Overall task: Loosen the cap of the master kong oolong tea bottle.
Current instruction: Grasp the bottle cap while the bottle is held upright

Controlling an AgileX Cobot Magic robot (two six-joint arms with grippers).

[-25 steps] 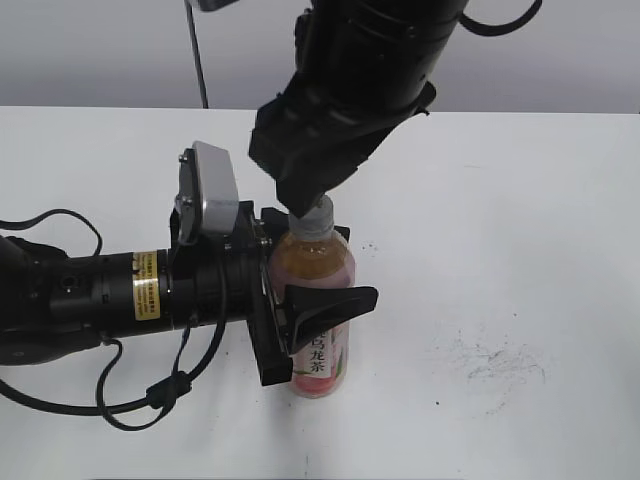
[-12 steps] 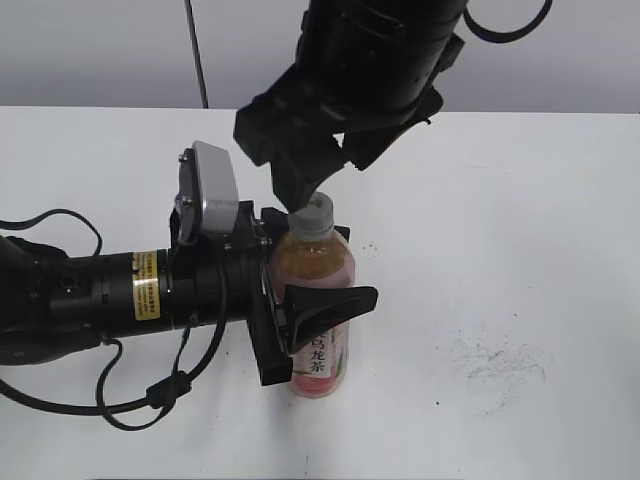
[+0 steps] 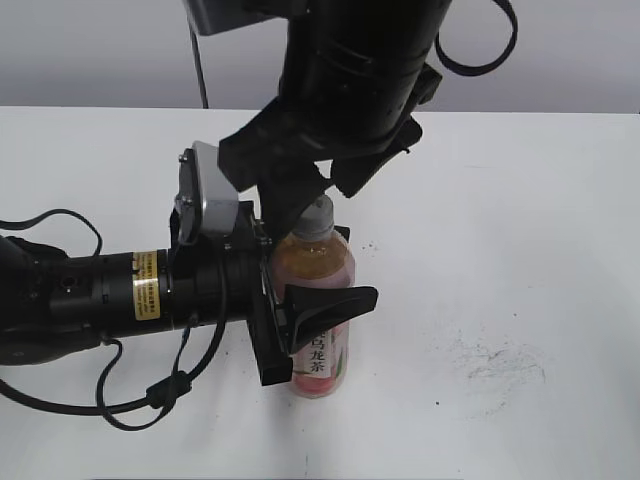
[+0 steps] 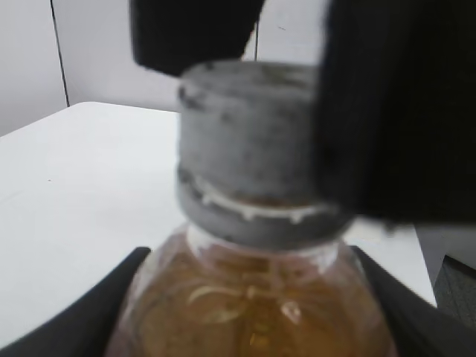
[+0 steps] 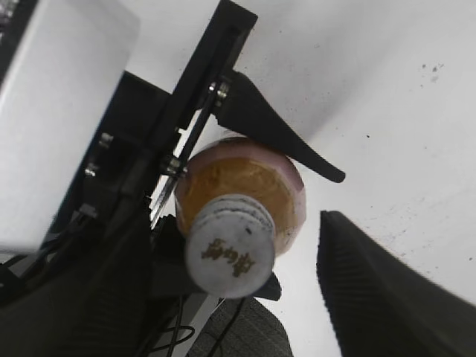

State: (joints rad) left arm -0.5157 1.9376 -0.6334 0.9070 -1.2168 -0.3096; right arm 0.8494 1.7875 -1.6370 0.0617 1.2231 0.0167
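Gripping the bottle [image 3: 315, 320] around its body, my left gripper [image 3: 300, 325] keeps it upright near the middle of the white table [image 3: 520, 230]. My right gripper [image 5: 230, 290] hangs above the cap [image 5: 229, 253], its fingers [image 5: 387, 297] spread apart on either side with a gap, not touching it. The cap sits on the neck.

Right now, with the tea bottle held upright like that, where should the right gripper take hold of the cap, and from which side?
Grip the cap by its round side wall, coming straight down from above. The bottle stands upright, clamped at the body by the left gripper, so the neck is only free from the top. The right gripper looks open around the cap, one finger each side.
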